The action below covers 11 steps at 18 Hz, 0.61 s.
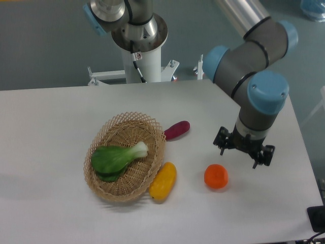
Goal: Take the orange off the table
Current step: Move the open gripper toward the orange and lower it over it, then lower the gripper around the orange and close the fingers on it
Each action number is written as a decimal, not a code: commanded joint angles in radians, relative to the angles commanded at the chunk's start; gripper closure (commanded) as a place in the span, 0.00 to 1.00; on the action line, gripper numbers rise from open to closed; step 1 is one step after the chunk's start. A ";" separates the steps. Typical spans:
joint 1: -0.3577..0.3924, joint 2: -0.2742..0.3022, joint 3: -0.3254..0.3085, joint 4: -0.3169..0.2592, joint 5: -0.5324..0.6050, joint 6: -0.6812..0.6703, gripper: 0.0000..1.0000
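Note:
The orange (216, 176) is a small round bright-orange fruit lying on the white table (51, 132), right of centre near the front. My gripper (244, 151) hangs above the table just up and to the right of the orange, apart from it. Its dark fingers point downward and stand spread, with nothing between them.
A wicker basket (125, 155) holding a green bok choy (117, 157) sits left of the orange. An elongated yellow fruit (163, 180) lies against the basket's right side. A purple oblong vegetable (177, 129) lies behind it. The robot's base column (139, 51) stands at the back edge.

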<state>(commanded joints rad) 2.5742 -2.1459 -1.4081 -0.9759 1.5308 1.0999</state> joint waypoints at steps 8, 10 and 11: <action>-0.023 0.038 -0.066 -0.056 0.006 0.130 0.00; -0.023 0.052 -0.104 -0.053 0.008 0.162 0.00; -0.023 0.060 -0.113 -0.053 0.006 0.163 0.00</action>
<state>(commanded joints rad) 2.5510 -2.0863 -1.5216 -1.0293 1.5371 1.2625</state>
